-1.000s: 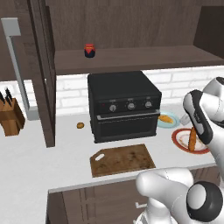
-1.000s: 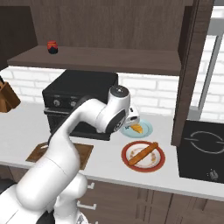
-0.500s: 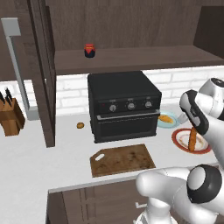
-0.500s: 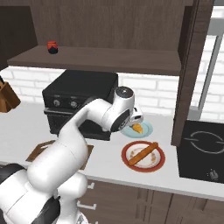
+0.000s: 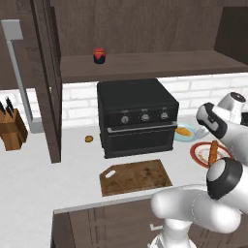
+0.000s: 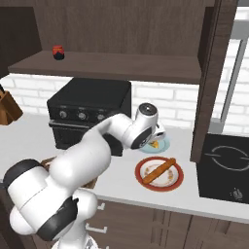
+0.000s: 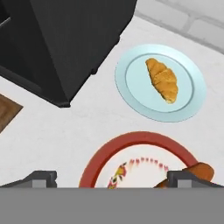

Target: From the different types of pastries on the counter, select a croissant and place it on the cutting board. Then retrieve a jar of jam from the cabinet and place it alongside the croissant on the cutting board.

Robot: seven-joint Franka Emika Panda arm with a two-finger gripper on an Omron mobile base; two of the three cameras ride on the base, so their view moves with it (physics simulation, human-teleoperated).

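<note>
**Croissant on its plate, claw wide above it**

On the worktop [image 5: 43,179], right of the black oven [image 5: 137,116], the croissant [image 7: 162,79] lies on a pale blue plate [image 7: 131,85]: a small golden-brown crescent with ridged segments, resting slightly off the plate's middle. Just beside that plate sits a red-rimmed plate [image 6: 141,176] carrying a long orange-brown stick pastry [image 6: 158,169].

White and bent, the arm reaches over both plates with its hand turned downward; the gripper [image 7: 113,178] is spread wide and holds nothing, above the red-rimmed plate, the croissant ahead of it.

Pale grey-white, the worktop runs below a white brick wall. Near its front edge lies the cutting board [image 5: 135,177], bare, handle hole at its left corner. Up on the dark cabinet [image 5: 145,65] shelf stands the jar of jam [image 5: 99,56]. A tiny brown lump [image 5: 89,139] lies left of the oven.
</note>
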